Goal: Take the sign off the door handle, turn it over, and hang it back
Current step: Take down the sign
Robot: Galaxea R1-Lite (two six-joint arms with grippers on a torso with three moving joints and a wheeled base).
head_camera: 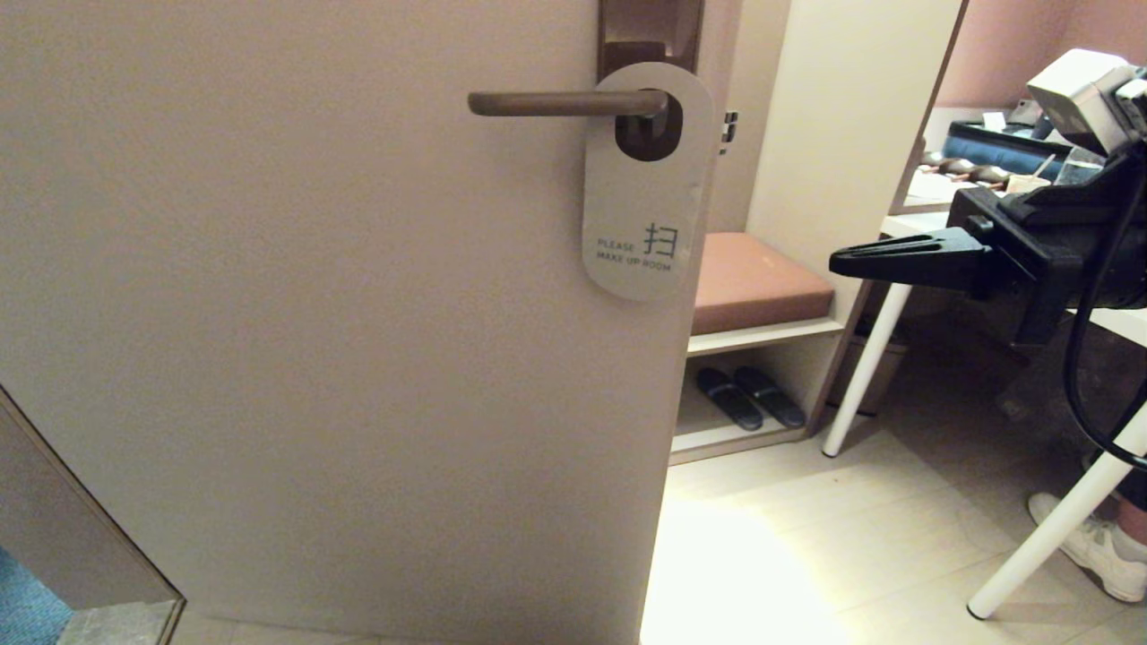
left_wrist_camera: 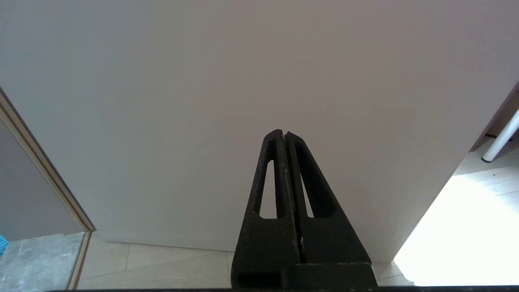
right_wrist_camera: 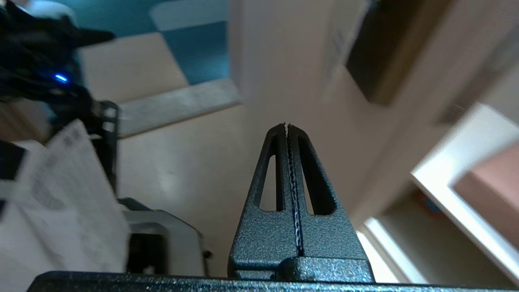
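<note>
The right gripper (head_camera: 838, 261), fingers pressed together and empty, points level toward the pale grey oblong card sign (head_camera: 641, 206), which hangs grey side out from the slim bronze door handle (head_camera: 564, 103), awaiting removal. The left gripper (left_wrist_camera: 284, 136), likewise closed and empty, idles facing the door's lower part.

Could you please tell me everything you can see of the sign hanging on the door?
The sign is a flat, pale grey oblong card with rounded ends. It hangs upright from the door handle, whose lever passes through the big hole near its top. Dark print low on its face reads PLEASE MAKE UP ROOM beside a Chinese character. It lies against the door near its edge. No gripper touches it.
</note>
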